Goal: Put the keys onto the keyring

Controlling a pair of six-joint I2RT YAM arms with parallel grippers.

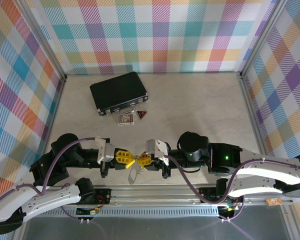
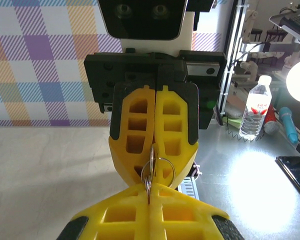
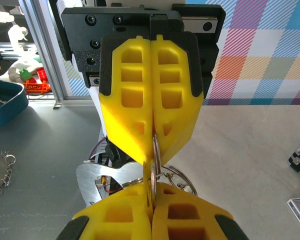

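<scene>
Top external, left fingers point(image 1: 122, 157) and right fingers point(image 1: 145, 161) clamped on keyring point(image 1: 133, 175), table point(image 1: 200, 110) near edge, case point(image 1: 118, 92) well beyond

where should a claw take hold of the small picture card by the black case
Likely its near long edge, coming down from the robot's side. The picture card lies flat on the table, with the black case just behind it and the red tag at its right, so only the near and left edges stand free.
</scene>
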